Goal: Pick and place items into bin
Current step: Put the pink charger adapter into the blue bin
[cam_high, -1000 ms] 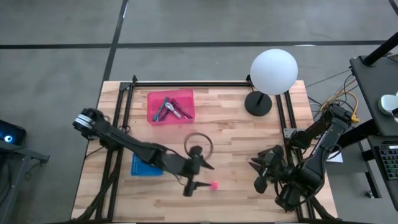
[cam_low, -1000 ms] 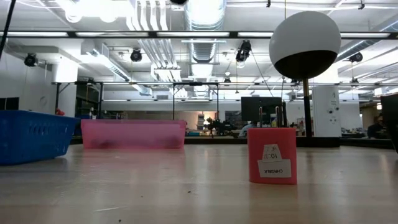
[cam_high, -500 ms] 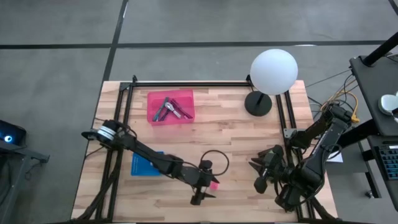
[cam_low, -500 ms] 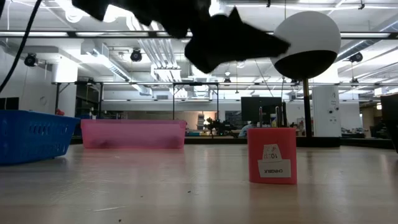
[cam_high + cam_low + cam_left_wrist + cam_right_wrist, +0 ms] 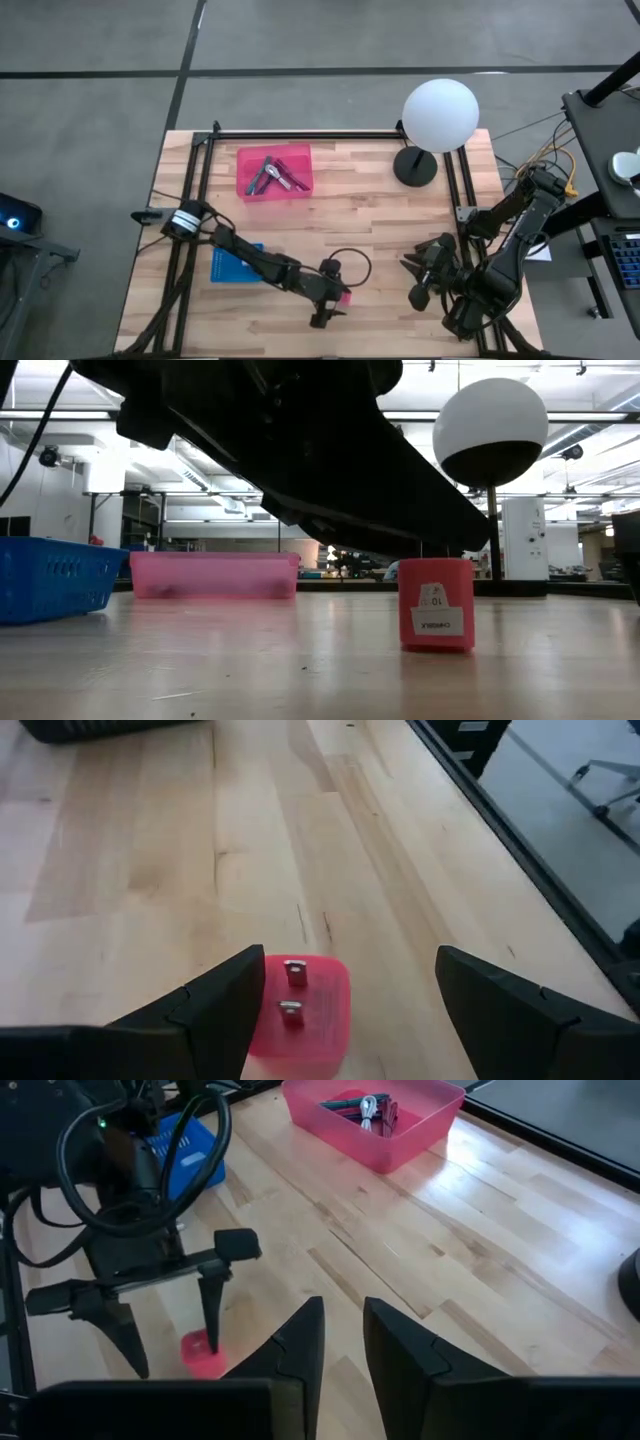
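Note:
A small pink block (image 5: 298, 1010) with two metal prongs on top stands on the wooden table (image 5: 380, 215) near its front edge. It also shows in the low view (image 5: 436, 603) and the right wrist view (image 5: 200, 1352). My left gripper (image 5: 350, 960) is open and low over the table. Its two fingers stand on either side of the block, one of them (image 5: 235, 990) very close; I cannot tell whether it touches. The pink bin (image 5: 275, 172) at the far left holds a silver tool and maroon sticks. My right gripper (image 5: 343, 1305) waits at the front right, its fingers a narrow gap apart around nothing.
A blue basket (image 5: 237, 262) sits at the left, near my left arm. A white globe lamp (image 5: 438, 115) on a black base stands at the far right. A black frame rail (image 5: 300, 133) runs along the table's far edge.
My left gripper has come down and gone toward the table's near right, toward the pink block, tipping a little more downward. It has stayed open and now stands astride the block. The block has not moved.

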{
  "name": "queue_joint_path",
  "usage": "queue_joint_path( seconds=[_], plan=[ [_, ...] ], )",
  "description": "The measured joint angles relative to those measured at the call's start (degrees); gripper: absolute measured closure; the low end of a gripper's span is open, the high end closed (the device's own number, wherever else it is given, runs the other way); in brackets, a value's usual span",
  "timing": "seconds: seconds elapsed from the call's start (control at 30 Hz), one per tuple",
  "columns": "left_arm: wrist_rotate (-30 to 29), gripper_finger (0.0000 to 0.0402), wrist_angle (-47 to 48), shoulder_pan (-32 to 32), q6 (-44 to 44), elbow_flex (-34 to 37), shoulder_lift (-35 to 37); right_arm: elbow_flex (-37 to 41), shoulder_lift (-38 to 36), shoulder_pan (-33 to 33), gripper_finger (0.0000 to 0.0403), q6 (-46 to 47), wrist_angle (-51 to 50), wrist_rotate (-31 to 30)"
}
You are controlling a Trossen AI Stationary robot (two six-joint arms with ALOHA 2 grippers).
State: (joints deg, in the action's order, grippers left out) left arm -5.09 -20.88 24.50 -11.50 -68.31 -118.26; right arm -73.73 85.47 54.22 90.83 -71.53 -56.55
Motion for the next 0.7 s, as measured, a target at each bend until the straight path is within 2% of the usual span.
queue_joint_path(
  seconds=[0.1, 0.7],
  plan=[
    [-1.5, 0.0123, 0.0, -0.1, 0.0, 0.2, -0.1, 0.0, 0.0, 0.0, 0.0338, 0.0, 0.0, 0.0],
    [-1.2, 0.0123, 0.5, -0.1, 0.3, 0.4, 0.0, 0.0, 0.0, 0.0, 0.0342, 0.0, -0.1, 0.0]
  ],
)
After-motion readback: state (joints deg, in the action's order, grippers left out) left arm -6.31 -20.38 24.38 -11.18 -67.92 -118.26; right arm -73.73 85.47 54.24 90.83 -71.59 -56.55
